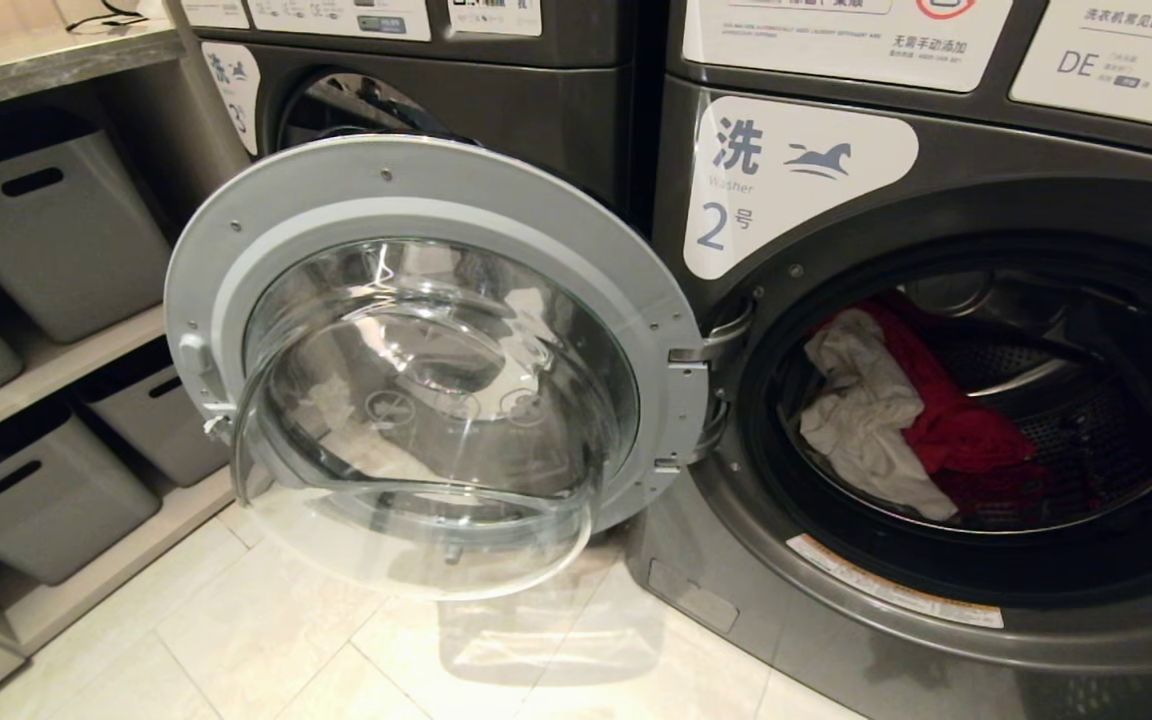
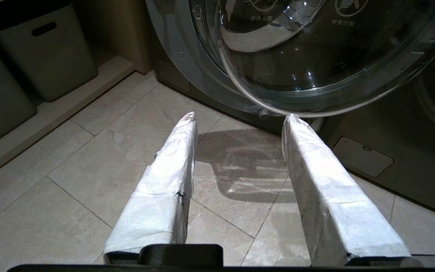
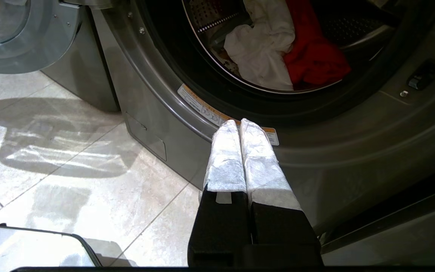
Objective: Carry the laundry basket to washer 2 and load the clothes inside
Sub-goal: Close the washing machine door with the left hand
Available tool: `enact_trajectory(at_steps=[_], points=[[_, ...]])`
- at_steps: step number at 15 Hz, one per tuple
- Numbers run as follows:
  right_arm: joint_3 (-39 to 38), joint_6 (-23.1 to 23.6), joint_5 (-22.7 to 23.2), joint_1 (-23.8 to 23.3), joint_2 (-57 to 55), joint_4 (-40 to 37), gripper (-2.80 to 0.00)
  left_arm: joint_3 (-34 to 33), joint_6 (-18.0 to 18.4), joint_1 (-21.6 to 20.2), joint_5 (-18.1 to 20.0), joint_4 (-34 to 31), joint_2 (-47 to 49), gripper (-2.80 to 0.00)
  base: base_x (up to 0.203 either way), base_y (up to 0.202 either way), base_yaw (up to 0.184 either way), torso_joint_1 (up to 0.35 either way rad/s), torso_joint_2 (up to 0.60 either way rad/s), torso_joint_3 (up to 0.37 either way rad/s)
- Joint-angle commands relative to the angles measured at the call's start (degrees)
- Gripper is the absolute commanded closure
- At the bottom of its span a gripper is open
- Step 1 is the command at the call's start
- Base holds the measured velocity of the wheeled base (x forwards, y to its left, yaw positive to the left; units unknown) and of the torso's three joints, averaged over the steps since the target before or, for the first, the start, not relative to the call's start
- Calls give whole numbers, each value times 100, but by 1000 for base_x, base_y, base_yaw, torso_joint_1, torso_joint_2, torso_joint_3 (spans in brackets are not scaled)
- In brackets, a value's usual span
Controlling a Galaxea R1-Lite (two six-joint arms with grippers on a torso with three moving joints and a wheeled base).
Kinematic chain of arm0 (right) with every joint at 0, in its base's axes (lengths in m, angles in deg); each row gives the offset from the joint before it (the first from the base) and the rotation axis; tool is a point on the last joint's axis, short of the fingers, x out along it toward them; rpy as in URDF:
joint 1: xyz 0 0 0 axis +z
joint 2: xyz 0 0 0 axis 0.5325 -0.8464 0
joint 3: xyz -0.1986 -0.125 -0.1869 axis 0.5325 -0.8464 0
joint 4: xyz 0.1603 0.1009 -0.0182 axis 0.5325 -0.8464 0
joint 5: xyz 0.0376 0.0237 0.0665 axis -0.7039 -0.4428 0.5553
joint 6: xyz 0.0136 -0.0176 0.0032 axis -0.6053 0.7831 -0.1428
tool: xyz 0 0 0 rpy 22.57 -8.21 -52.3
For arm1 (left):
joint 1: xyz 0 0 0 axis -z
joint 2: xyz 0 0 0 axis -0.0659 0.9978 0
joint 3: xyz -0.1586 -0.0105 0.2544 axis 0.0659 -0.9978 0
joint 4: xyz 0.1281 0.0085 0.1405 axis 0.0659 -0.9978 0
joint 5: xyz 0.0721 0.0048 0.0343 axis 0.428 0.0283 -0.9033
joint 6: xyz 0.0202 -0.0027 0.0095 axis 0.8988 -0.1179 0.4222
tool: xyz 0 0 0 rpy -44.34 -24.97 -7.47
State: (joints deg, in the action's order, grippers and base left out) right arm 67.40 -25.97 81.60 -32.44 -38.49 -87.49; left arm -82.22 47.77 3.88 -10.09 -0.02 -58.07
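Observation:
Washer 2 [image 1: 796, 180] stands at the right, dark grey, with a white label bearing the numeral 2. Its round glass door [image 1: 436, 340] hangs wide open to the left. Inside the drum lie the clothes: a white garment [image 1: 866, 410] and a red one [image 1: 956, 420] beside it. The right wrist view shows the same white garment [image 3: 263, 53] and red garment [image 3: 315, 53]. My left gripper [image 2: 240, 117] is open and empty, low over the floor below the door's glass bowl [image 2: 315, 56]. My right gripper [image 3: 240, 122] is shut on nothing, just before the washer's lower rim [image 3: 353, 143]. The laundry basket is out of view.
Another dark grey washer [image 1: 496, 90] stands behind the open door. Grey storage bins [image 1: 56, 230] fill wooden shelves at the left. Pale floor tiles [image 1: 286, 640] run in front of both machines. A service flap [image 3: 145, 136] sits low on washer 2's front.

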Motion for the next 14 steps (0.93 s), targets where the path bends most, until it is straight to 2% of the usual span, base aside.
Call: enact_trajectory(at_steps=[1, 14], points=[[-53, 6, 1, 0, -14, -1, 0, -44, -4, -1, -1, 7, 7, 0, 0, 0, 0, 0, 0, 0], [-48, 120, 19, 0, -14, -1, 0, -44, 5, -1, 7, 7, 7, 0, 0, 0, 0, 0, 0, 0]])
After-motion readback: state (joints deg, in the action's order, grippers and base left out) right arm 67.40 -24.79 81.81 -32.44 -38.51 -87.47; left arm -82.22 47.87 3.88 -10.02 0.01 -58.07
